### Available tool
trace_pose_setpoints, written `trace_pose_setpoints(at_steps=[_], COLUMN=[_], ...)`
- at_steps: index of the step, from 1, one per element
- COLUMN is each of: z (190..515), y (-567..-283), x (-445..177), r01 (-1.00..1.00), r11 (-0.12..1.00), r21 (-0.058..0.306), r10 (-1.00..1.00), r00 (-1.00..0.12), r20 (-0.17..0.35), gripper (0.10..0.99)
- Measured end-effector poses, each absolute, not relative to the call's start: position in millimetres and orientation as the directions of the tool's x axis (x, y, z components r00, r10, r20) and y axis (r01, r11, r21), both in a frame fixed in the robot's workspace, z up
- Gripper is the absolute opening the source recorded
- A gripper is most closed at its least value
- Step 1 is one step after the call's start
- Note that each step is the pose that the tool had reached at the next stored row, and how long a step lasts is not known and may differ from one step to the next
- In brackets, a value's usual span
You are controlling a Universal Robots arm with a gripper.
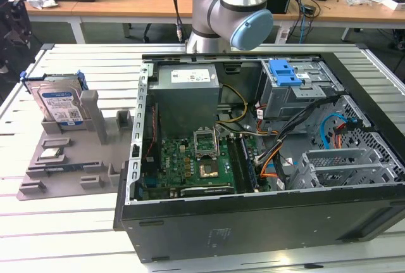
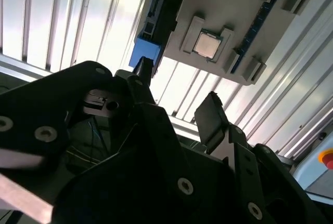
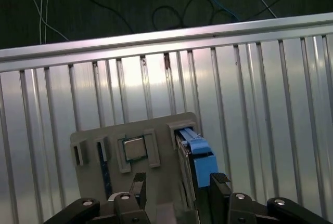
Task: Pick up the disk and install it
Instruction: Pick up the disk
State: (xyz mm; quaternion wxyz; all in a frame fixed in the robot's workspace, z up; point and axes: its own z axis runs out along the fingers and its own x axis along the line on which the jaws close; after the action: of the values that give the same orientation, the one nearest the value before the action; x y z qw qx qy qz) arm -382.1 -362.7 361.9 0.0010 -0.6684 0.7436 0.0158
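Observation:
The disk [image 1: 60,105] stands on edge in a slot of the grey holder [image 1: 69,159], at the exterior view's left. It is silver, with a white-and-blue label and a blue frame. In the first wrist view my gripper [image 3: 178,185] hangs open high above the holder [image 3: 156,130], with nothing between its fingers. The disk's blue frame [image 3: 200,159] lies just ahead of the gap between the fingers. The second wrist view shows the same open gripper [image 2: 177,96], with a corner of the blue frame [image 2: 144,52] beyond one fingertip.
An open computer case [image 1: 266,159] lies at the exterior view's right, with a grey power supply [image 1: 186,83], a motherboard [image 1: 196,165] and a drive bay with a blue latch [image 1: 285,73]. A processor chip [image 3: 133,148] sits in the holder. The arm's elbow [image 1: 228,7] stands behind the case.

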Motion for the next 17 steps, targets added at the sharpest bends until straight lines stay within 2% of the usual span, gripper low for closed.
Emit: trace_pose_setpoints(at_steps=[4,11,17], z=[360.1,340.0,324.7], y=[-360.1,-338.2,-335.9], x=[-378.9,-371.5,-371.4], r01=[-0.997,-0.998,-1.000], r11=[0.079,0.054,0.000], r21=[0.022,0.023,0.023], r10=[-0.997,-0.998,-1.000], r00=[-0.080,-0.054,0.000], r20=[-0.019,-0.019,-0.019], gripper=[0.600,0.600,0.600])
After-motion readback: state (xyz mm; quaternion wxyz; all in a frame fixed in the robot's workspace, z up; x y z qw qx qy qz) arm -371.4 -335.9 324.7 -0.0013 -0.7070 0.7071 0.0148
